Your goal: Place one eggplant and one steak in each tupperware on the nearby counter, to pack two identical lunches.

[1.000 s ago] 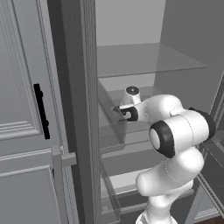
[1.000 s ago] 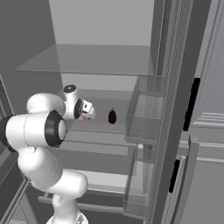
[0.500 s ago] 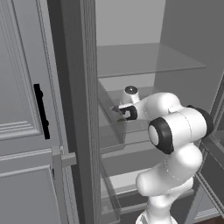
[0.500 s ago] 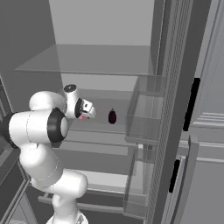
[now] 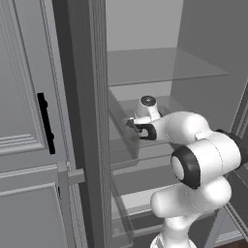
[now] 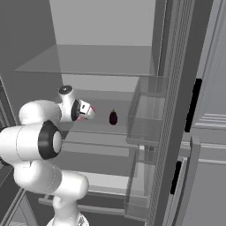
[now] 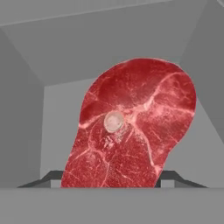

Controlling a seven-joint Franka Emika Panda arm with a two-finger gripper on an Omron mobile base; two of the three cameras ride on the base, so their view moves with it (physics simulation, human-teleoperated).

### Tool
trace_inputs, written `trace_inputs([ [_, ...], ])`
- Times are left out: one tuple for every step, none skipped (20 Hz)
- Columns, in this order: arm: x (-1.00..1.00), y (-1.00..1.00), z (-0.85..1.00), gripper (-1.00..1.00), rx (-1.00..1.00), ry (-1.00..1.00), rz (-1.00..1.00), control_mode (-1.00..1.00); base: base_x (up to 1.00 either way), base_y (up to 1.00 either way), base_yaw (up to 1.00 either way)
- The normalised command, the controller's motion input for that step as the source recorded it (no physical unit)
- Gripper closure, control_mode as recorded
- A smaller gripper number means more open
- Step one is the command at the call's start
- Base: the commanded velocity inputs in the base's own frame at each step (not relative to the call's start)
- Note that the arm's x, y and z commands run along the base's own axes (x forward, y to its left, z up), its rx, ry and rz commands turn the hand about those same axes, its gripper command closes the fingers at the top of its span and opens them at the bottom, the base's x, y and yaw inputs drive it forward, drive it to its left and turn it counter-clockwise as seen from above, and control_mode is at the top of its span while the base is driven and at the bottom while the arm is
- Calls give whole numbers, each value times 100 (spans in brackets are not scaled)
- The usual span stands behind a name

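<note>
hand (image 6: 89, 111) pinching steak (image 7: 131, 127) | fingertips mostly hidden | eggplant (image 6: 113, 117) beside

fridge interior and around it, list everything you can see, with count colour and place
steak: one, red with pale marbling and a round bone, right in front of the hand, between the fingers
eggplant: one, dark purple, on the middle glass shelf, right of the hand
glass shelves: several, clear grey, stacked inside the open fridge
door bins: several, clear, on the open right door beside the eggplant and below it
black handles: dark bars on the grey doors either side
gripper: one, white with dark fingers, reaching over the middle shelf, the fingers flanking the steak; a firm grip cannot be confirmed
</note>
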Motion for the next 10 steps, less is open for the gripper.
trace_inputs([
  [-100, 0, 53, 100, 0, -26, -1, -100, 0, 0, 0],
  [-100, -1, 54, 100, 1, -23, -1, -100, 0, 0, 0],
  [-100, -4, 57, 100, 2, -18, -2, -100, 0, 0, 0],
  [-100, -8, 52, 100, 2, -19, -2, -100, 0, 0, 0],
  [-100, -15, 54, 100, 4, -16, -2, -100, 0, 0, 0],
  [-100, -19, 61, 100, 5, -15, -2, -100, 0, 0, 0],
  [-100, -21, 74, 100, 5, -11, -2, -100, 0, 0, 0],
  [-100, -24, 83, 100, 5, -10, -2, -100, 0, 0, 0],
  [-100, -19, 94, 100, 3, -5, -3, -100, 0, 0, 0],
  [-100, -19, 97, 100, 3, -8, -4, -100, 0, 0, 0],
])
